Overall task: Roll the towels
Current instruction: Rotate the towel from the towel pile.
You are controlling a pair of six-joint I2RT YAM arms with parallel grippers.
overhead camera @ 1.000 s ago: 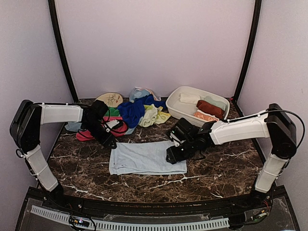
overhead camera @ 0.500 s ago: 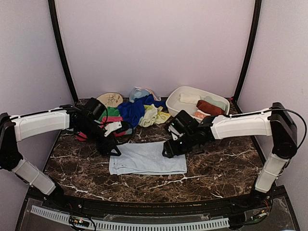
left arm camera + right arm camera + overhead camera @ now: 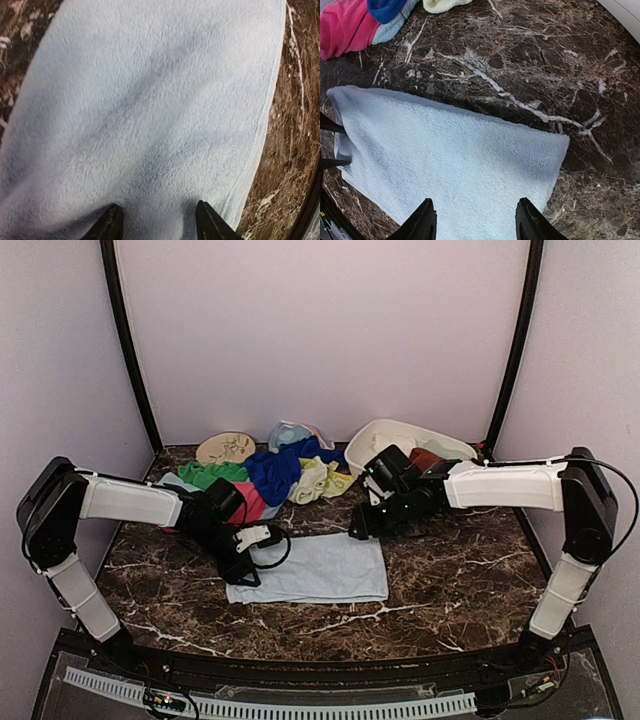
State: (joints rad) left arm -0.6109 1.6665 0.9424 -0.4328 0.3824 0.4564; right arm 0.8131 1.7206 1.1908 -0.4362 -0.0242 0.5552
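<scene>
A light blue towel (image 3: pixel 310 568) lies flat on the marble table. It fills the left wrist view (image 3: pixel 150 100) and spreads across the right wrist view (image 3: pixel 450 155). My left gripper (image 3: pixel 243 565) is open and low over the towel's left end, one finger on each side of a strip of cloth (image 3: pixel 159 222). My right gripper (image 3: pixel 365 527) is open and empty, above the towel's far right corner (image 3: pixel 476 220). A pile of loose towels sits at the back: blue (image 3: pixel 275 470), green (image 3: pixel 208 475), pink (image 3: pixel 247 504) and pale yellow (image 3: pixel 322 480).
A white basin (image 3: pixel 395 424) at the back right holds rolled towels and is partly hidden by my right arm. A tan disc (image 3: pixel 226 447) lies at the back left. Black posts stand at both back corners. The pink towel (image 3: pixel 342 30) lies close to the blue towel's far left corner.
My left gripper has come forward from the blue towel's far left corner along its left end. My right gripper has pulled back from the towel's right end toward the basin.
</scene>
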